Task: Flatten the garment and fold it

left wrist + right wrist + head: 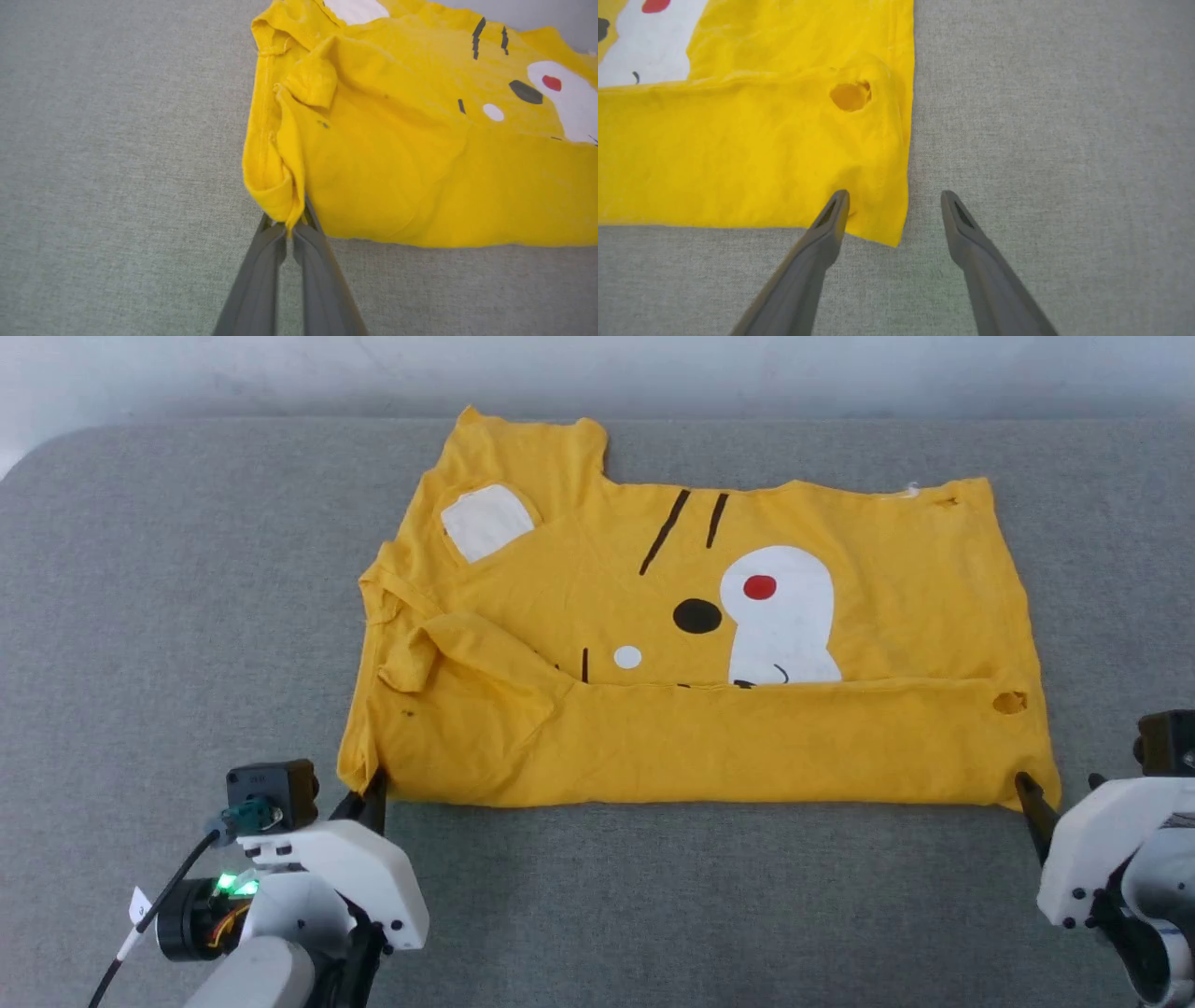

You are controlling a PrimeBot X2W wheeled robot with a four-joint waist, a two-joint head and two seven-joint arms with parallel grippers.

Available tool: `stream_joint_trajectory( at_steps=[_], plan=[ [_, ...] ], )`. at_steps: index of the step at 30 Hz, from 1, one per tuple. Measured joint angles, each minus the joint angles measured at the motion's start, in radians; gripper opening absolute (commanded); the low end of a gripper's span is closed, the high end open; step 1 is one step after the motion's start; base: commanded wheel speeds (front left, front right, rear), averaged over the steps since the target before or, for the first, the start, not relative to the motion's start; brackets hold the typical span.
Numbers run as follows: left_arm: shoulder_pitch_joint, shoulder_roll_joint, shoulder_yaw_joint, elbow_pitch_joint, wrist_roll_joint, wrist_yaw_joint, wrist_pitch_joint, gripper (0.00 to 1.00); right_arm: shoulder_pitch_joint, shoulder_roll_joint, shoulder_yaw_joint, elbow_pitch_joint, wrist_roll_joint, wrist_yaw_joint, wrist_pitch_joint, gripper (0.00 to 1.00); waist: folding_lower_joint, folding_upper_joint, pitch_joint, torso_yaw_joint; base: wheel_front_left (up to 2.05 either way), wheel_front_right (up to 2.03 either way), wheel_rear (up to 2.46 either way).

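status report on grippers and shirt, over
Left gripper shut on shirt, near left corner. Right gripper open around near right corner. Near edge folded up, sleeve bunched at left.

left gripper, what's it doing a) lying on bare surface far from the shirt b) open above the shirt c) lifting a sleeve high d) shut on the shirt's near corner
d: the left wrist view shows the left gripper with its fingers pressed together on the near corner of the garment.

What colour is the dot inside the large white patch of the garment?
Red. The dot shows best in the head view.
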State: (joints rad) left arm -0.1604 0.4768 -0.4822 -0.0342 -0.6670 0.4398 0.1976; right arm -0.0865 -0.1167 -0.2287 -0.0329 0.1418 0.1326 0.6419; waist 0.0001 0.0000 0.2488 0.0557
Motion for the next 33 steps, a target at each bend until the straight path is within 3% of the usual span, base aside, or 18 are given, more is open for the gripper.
stream_joint_trajectory(
  at_steps=[8, 10, 21, 33],
  plan=[
    [-0.001, 0.013, -0.002, -0.082, 0.03, 0.007, -0.01, 0.0, -0.053, 0.023, -0.01, 0.121, -0.053, 0.0, 0.033, 1.0, -0.0001, 0.0, 0.021, 0.025, 0.0, 0.0, 0.0],
    [-0.001, 0.015, -0.002, -0.089, 0.031, 0.01, -0.01, 0.0, -0.064, 0.028, -0.024, 0.137, -0.053, 0.0, 0.035, 0.0, -0.0001, 0.0, 0.023, 0.029, 0.0, 0.0, 0.0],
    [0.048, 0.036, -0.004, -0.071, 0.009, 0.009, 0.002, 0.0, -0.034, 0.003, 0.007, 0.165, 0.007, 0.0, 0.018, 0.0, 0.0, 0.0, -0.038, 0.021, 0.0, 0.0, 0.0],
    [0.242, 0.114, 0.006, -0.109, -0.04, 0.02, 0.04, 0.0, 0.149, -0.075, 0.006, -0.037, 0.098, 0.0, 0.149, 0.0, -0.0002, 0.0, -0.175, 0.016, 0.0, 0.0, 0.0]
  ],
)
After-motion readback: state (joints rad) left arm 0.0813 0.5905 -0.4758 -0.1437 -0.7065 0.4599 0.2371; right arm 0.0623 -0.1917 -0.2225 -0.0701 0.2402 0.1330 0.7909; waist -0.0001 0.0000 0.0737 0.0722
